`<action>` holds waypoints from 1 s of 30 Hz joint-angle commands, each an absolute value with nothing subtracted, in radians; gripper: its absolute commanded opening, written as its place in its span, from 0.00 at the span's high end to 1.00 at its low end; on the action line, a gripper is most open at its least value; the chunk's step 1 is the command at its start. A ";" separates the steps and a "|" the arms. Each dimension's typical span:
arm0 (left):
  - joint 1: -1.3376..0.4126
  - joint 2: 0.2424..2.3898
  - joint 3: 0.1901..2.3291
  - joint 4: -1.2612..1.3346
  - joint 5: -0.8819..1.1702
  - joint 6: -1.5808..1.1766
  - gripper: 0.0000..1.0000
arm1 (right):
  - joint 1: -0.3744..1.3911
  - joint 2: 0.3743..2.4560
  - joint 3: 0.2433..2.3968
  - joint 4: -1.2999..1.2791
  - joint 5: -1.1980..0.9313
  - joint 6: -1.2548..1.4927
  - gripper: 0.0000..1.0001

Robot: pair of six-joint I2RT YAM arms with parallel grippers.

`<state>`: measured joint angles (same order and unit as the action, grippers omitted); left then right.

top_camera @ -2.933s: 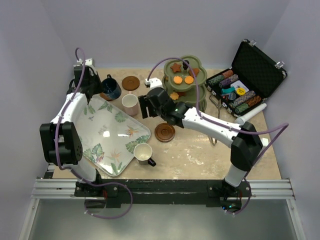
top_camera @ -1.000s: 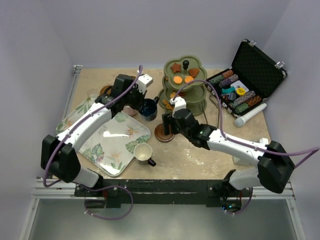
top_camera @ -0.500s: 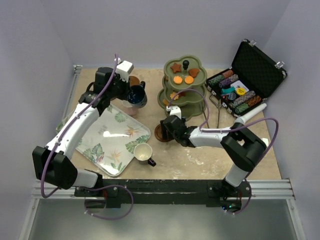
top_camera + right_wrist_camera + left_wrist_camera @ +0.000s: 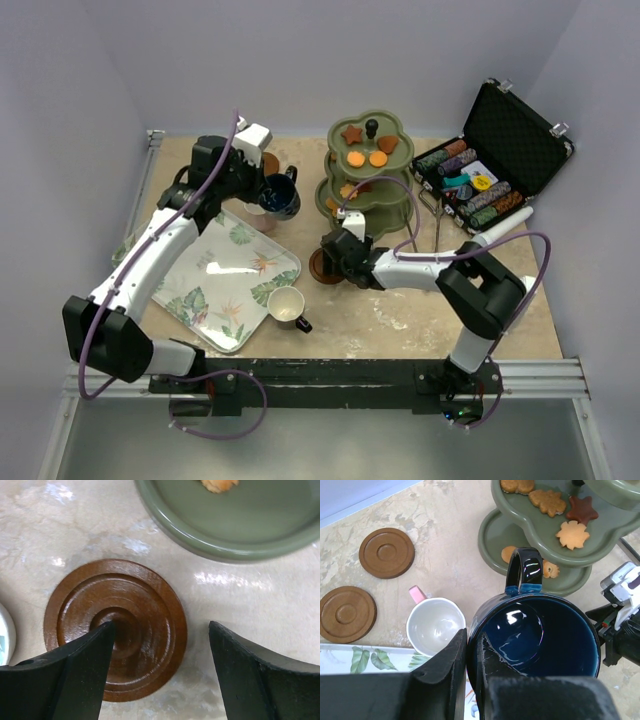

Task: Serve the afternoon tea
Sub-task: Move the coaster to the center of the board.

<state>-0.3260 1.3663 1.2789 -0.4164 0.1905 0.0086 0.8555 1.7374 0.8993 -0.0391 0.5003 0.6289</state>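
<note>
The left gripper (image 4: 469, 667) is closed down to a narrow gap on the navy cup (image 4: 540, 640), pinching its wall with one finger inside the rim and one outside. The cup hangs upright with its handle pointing toward the olive-green three-tier stand (image 4: 547, 537), where orange and brown biscuits (image 4: 572, 534) lie on the tiers. Just beside the navy cup, lower down, the pinkish-white cup (image 4: 434, 626) stands on the table (image 4: 400, 310) at the far edge of the leaf-patterned tray (image 4: 215, 265), with two brown saucers (image 4: 386, 552) beyond it. The right gripper (image 4: 160, 675) is low over the third saucer (image 4: 117, 630), jaws wide apart and holding nothing: one finger overlaps the saucer's left side, the other is over bare table to its right. This saucer lies just in front of the stand's bottom tier. The cream cup (image 4: 286, 305) sits at the tray's near right edge. An open poker-chip case (image 4: 490, 165) rests at the far right.
</note>
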 commanded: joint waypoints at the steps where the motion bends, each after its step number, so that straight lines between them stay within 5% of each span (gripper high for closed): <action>1: -0.336 1.299 1.293 -0.325 0.230 -0.023 1.00 | 0.851 1.697 0.908 -0.265 0.580 0.722 0.21; 14: -0.348 1.255 1.230 -0.273 0.203 -0.028 1.00 | 0.799 1.579 0.936 -0.520 0.719 0.839 0.24; 21: -0.348 1.246 1.197 -0.247 0.152 -0.015 1.00 | 0.904 1.466 0.970 -0.304 0.563 0.666 0.19; 30: -0.348 1.243 1.184 -0.241 0.141 -0.014 1.00 | 0.904 1.615 0.960 -0.209 0.462 0.638 0.37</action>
